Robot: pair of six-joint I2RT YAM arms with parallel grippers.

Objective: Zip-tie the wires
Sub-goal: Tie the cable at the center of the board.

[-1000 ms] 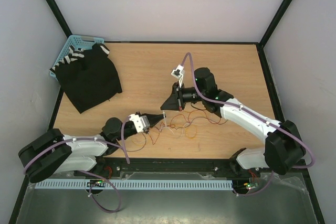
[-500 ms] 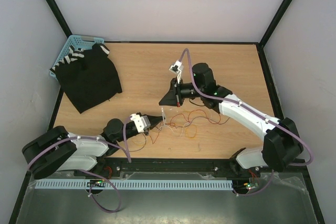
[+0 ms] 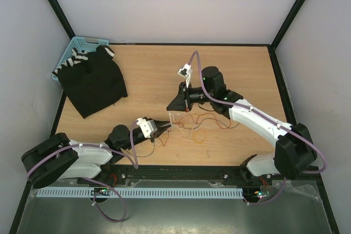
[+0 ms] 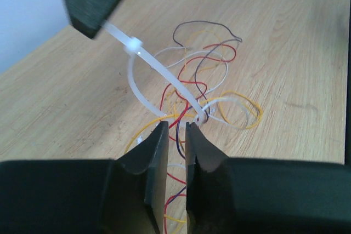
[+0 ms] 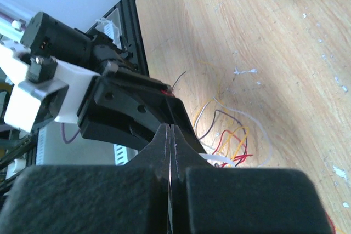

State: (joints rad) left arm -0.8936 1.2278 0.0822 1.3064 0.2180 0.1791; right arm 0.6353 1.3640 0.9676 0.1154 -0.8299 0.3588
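Pinched tight in the right gripper (image 5: 170,132): a white zip tie (image 4: 164,75), looped amid the wires (image 4: 190,87). At the loop's base, left gripper (image 4: 176,127) nearly closed, hold unclear.

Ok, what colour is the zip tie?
Translucent white. The zip tie shows best in the left wrist view, against the wood.

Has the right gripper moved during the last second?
Yes, slightly: the right gripper rose a little, staying over the wires.
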